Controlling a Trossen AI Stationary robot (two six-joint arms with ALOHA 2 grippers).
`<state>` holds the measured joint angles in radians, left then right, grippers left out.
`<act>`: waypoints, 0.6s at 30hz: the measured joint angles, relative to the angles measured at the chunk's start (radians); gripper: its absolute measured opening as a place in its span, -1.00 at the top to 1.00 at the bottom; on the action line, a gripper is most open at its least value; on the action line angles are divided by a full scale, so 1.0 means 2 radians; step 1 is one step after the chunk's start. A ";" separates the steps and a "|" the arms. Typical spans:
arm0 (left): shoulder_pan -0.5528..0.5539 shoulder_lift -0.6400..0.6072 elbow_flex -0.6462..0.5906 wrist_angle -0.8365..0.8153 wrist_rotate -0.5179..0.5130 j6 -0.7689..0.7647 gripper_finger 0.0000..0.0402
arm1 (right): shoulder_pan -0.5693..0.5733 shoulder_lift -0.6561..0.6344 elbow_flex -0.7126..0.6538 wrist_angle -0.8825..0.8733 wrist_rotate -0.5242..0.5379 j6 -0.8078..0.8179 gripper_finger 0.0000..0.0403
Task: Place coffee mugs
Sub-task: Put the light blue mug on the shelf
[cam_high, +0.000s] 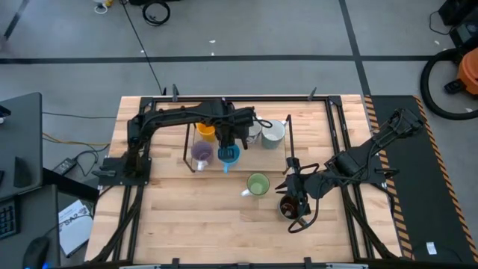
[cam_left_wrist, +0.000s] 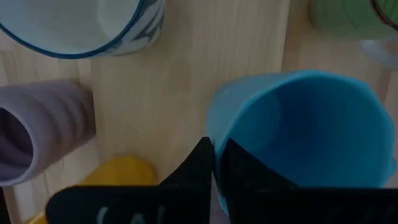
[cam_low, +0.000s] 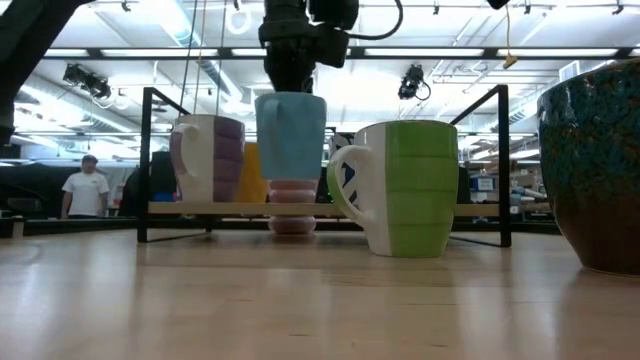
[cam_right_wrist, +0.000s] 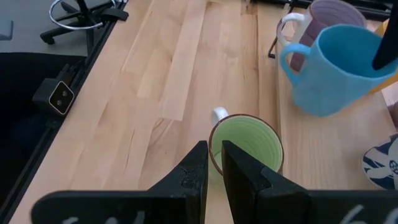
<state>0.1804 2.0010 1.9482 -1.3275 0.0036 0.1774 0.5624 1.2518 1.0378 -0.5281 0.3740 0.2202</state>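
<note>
My left gripper (cam_high: 228, 142) is shut on the blue mug (cam_high: 228, 155) at the black wire rack (cam_high: 287, 142). In the low view the blue mug (cam_low: 290, 135) hangs above the rack's shelf. The purple mug (cam_high: 202, 153), orange mug (cam_high: 205, 132), patterned white mug (cam_high: 254, 131) and pale mug (cam_high: 273, 133) sit in the rack. The green mug (cam_high: 258, 184) stands upright on its base on the table. My right gripper (cam_right_wrist: 214, 146) is slightly open and empty, to the green mug's right. The dark brown mug (cam_high: 290, 208) stands on the table beneath that arm. My left gripper pinches the blue mug's wall at the rim (cam_left_wrist: 217, 124), one finger inside the mug and one outside. The fingers come from above, pointing down. The mug hangs below them, mouth up and slightly tilted, clear of the shelf.
The rack's frame and posts (cam_low: 505, 160) surround the mugs. A pinkish mug (cam_low: 292, 205) shows under the blue one. There is bare wood on the table's near left (cam_high: 187, 217). A person (cam_low: 85, 190) stands in the room beyond.
</note>
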 joint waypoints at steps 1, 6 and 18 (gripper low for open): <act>0.000 0.000 0.000 0.001 0.000 0.001 0.89 | 0.000 0.000 0.000 -0.002 0.000 0.002 0.74; 0.000 0.000 -0.004 0.004 0.001 0.001 0.89 | 0.001 0.000 0.000 -0.011 0.000 0.007 0.74; 0.004 0.000 -0.045 0.035 0.009 -0.002 0.89 | 0.025 0.000 0.000 -0.041 0.044 0.036 0.74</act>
<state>0.1877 2.0010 1.8580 -1.2565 0.0207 0.1737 0.6132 1.2518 1.0378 -0.6092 0.4614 0.2918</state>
